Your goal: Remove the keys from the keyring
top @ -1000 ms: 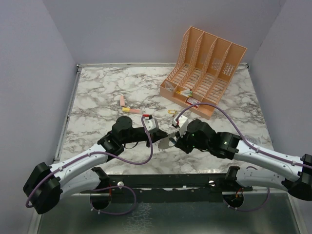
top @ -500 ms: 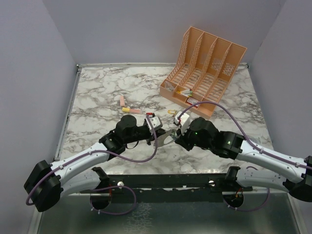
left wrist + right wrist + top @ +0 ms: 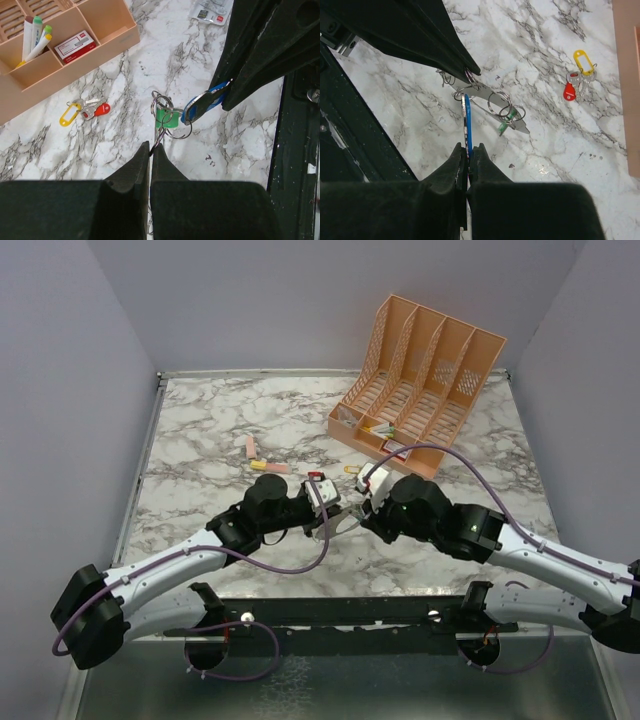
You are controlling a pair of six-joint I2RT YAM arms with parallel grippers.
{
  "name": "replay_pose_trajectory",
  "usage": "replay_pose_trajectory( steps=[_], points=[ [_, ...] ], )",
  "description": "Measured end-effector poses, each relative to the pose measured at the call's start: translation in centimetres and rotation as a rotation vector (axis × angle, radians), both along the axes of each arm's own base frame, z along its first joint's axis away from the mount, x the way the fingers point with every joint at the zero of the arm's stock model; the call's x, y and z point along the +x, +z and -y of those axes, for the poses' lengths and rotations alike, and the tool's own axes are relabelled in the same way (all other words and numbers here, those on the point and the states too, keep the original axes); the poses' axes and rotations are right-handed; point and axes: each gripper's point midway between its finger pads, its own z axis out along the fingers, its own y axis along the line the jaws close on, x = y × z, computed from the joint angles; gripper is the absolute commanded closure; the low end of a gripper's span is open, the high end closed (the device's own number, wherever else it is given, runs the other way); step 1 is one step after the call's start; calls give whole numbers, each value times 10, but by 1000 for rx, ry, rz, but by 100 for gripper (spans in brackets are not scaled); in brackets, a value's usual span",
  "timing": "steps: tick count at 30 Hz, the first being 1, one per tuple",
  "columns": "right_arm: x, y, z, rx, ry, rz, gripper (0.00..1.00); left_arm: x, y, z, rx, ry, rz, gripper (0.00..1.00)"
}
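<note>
Marble table (image 3: pixel 235 145); silvery keyring (image 3: pixel 163 102), green tag (image 3: pixel 166 120), blue tag (image 3: pixel 202 102)

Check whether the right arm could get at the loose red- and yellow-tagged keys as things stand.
Probably not yet: the right end effector is shut on the blue tag, linked by the keyring to the left end effector.

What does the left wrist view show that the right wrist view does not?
Only left wrist: marker pens and a small red-and-white box in the peach organiser's compartments, plus a packet on the marble. Only right wrist: the flat face of a silvery metal piece behind the linked rings. Both: those rings, the green tag, the blue tag pinched by the right gripper, and loose keys with yellow and red tags.
</note>
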Motion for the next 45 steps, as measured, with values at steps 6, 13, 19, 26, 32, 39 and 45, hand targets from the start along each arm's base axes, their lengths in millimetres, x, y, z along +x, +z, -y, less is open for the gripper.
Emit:
replay_pose_trajectory(
  steps=[6, 13, 19, 26, 32, 39, 45],
  points=[
    [4, 1, -2, -51, 45, 34, 99, 0, -4, 1, 34, 25, -5, 100],
    [3, -2, -3, -114, 114, 59, 100, -3, -9, 0, 64, 44, -11, 100],
    [7, 9, -5, -135, 157, 114, 99, -4, -5, -1, 59, 49, -4, 100],
    [13, 17, -7, -195, 218, 172, 99, -5, 0, -2, 25, 81, -44, 100],
    [19, 23, -6, -248, 312, 279, 100, 1, 3, -6, 1, 148, -75, 76],
    [21, 29, 3, -317, 435, 460, 99, 1, 16, -12, -35, 179, -66, 54],
    [25, 22, 11, -434, 556, 597, 100, -2, 34, -17, -75, 169, -25, 46]
  ],
)
